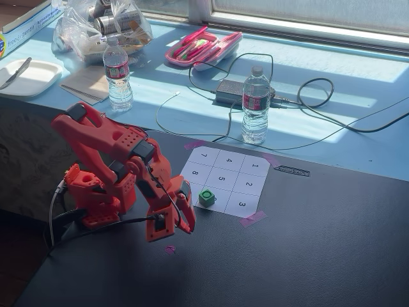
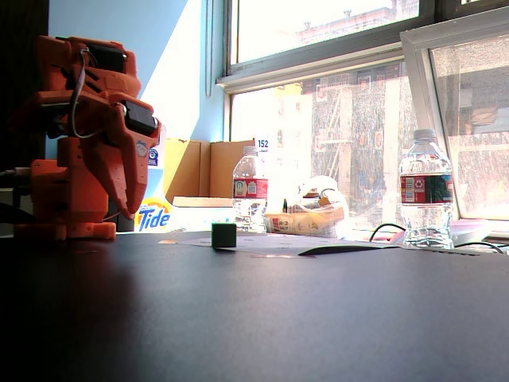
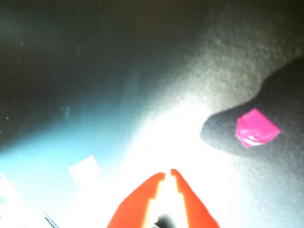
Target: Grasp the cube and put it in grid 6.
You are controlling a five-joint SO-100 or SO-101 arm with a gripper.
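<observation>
The small green cube (image 1: 206, 197) sits on the white 3x3 sheet in the front row, on the left part of grid 6 (image 1: 219, 202), between the cell printed 3 and the corner hidden behind my arm. From the low fixed view the cube (image 2: 223, 235) looks dark and rests on the sheet. My red gripper (image 1: 186, 225) hangs above the dark table just left of the cube, apart from it. It also shows from the side, pointing down (image 2: 123, 208). In the wrist view the gripper (image 3: 168, 172) is shut on nothing. No cube shows there.
A pink tape scrap (image 3: 256, 127) lies on the table ahead of the fingertips, also below the gripper (image 1: 170, 249). Two water bottles (image 1: 255, 105) (image 1: 118, 73), a power brick with cables (image 1: 233, 93) and a pink case (image 1: 201, 48) stand on the blue ledge behind the sheet.
</observation>
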